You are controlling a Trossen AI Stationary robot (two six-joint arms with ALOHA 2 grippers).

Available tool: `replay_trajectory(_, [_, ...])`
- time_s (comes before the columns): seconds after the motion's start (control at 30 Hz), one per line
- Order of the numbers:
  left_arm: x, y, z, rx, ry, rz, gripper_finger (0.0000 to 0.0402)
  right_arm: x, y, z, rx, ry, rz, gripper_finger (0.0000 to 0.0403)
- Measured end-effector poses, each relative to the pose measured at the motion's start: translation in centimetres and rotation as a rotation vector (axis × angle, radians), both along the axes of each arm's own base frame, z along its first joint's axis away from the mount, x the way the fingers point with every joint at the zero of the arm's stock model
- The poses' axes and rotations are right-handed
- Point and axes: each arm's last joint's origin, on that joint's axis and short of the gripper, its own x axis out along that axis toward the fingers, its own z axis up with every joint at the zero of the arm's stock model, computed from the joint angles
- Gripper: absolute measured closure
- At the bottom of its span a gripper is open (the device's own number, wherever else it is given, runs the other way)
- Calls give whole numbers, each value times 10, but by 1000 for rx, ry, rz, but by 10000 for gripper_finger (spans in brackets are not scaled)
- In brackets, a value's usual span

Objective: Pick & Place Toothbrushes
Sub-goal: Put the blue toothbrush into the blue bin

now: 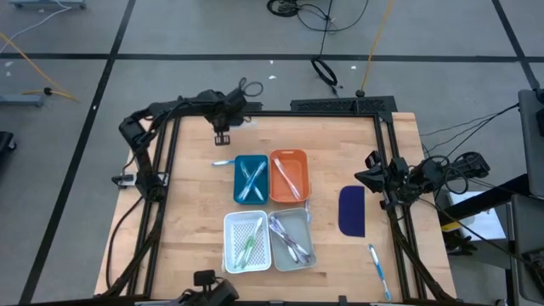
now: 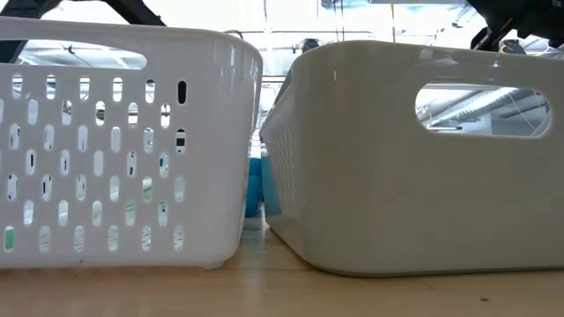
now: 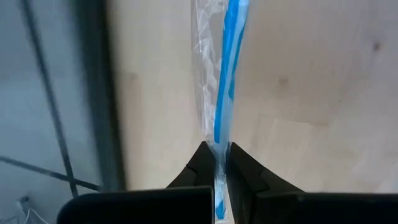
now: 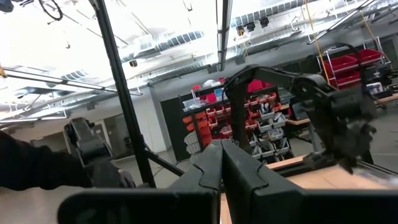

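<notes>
Here your left gripper (image 3: pixel 216 163) pinches a wrapped blue toothbrush (image 3: pixel 225 74) over the table's (image 1: pixel 187 195) far left; your right gripper (image 4: pixel 221 163), fingers pressed together, waits at the right edge.

Left claw (image 3: pixel 216 163) clamped; right claw (image 4: pixel 221 163) closed, raised.

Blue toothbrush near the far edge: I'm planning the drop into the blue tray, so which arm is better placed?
Left. The left gripper is already shut on the wrapped toothbrush, near the blue tray. The right gripper is shut, empty, at the table's right edge.
</notes>
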Motion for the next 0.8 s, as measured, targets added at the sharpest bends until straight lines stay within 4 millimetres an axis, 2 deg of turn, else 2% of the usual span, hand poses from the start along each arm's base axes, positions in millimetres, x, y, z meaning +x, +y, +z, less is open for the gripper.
replay_trajectory(0.2, [-8, -8, 47, 96, -198, 95, 395, 0, 0, 0, -1, 0, 0, 403])
replay_trajectory(0.47, [-8, -34, 128, 272, -685, 101, 397, 0, 0, 0, -8, 0, -3, 403])
replay_trajectory(0.63, [-8, -50, 163, 124, -1040, 37, 396, 0, 0, 0, -8, 0, -3, 403])
replay_trajectory(0.8, [-3, -59, 177, -194, -1263, -60, 397, 0, 0, 0, -2, 0, 1, 403])
